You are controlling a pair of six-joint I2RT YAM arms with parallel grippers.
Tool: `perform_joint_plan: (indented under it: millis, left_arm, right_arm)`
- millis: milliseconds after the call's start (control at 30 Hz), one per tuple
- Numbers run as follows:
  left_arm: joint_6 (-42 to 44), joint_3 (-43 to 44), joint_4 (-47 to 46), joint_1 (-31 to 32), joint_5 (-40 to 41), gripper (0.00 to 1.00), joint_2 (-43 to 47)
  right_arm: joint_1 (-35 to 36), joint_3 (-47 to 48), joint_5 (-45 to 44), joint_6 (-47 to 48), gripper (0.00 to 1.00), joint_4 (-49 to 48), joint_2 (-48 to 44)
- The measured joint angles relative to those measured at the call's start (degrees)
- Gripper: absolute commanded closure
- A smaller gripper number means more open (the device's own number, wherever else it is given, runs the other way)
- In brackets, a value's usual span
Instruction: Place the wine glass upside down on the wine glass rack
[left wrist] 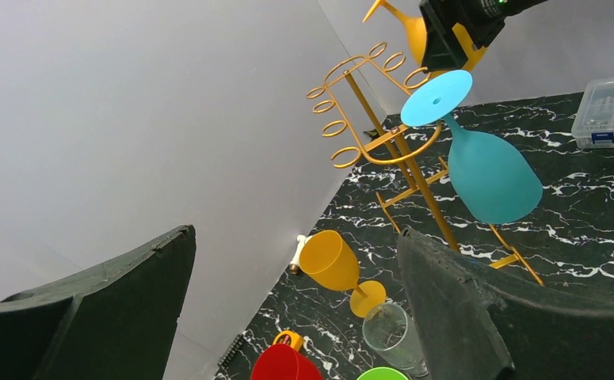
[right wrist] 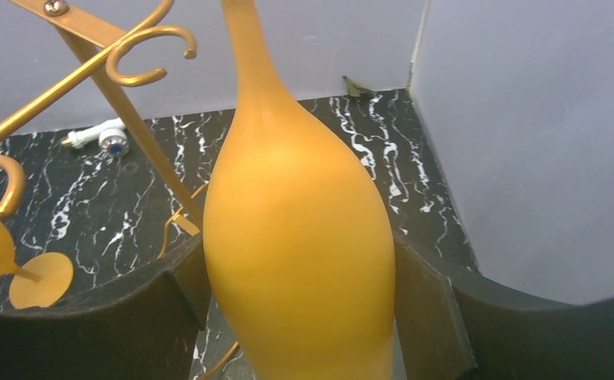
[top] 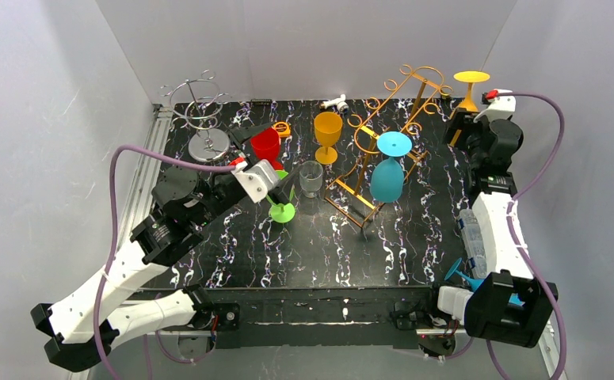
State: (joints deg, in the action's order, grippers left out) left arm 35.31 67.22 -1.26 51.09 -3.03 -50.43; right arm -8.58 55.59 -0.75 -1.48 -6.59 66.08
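My right gripper (right wrist: 299, 305) is shut on the bowl of a yellow-orange wine glass (right wrist: 299, 237), both pads pressed against its sides. The glass is upside down, its foot (top: 470, 77) on top, just right of the gold wine glass rack (top: 390, 119) at the back right. The rack's hooks (right wrist: 141, 55) curl close to the left of the stem. A teal glass (top: 387, 178) hangs upside down from the rack's front arm. My left gripper (left wrist: 295, 237) is open and holds nothing, hovering left of centre near a red cup (top: 265, 145).
An upright orange goblet (top: 327, 131), a clear tumbler (top: 310, 178) and a green glass (top: 281, 207) stand mid-table. A silver rack (top: 202, 111) is at the back left. A clear plastic box (top: 471, 237) lies by the right arm. Grey walls close in on three sides.
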Motion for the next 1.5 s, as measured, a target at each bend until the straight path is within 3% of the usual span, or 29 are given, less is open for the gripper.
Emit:
perform_joint_plan:
  millis: [467, 1233, 1500]
  left_arm:
    - [0.02, 0.00, 0.00, -0.26, -0.66, 0.02, -0.85]
    - [0.02, 0.00, 0.00, -0.37, -0.85, 0.02, -0.92]
    - [0.04, 0.00, 0.00, -0.42, -0.90, 0.02, -0.92]
  right_arm:
    - [0.02, -0.20, 7.89, -0.24, 0.55, -4.96, 4.90]
    - [0.02, -1.14, 11.39, -0.02, 0.56, -6.97, 7.08]
    - [0.02, -2.67, 12.31, -0.09, 0.44, -8.26, 7.85]
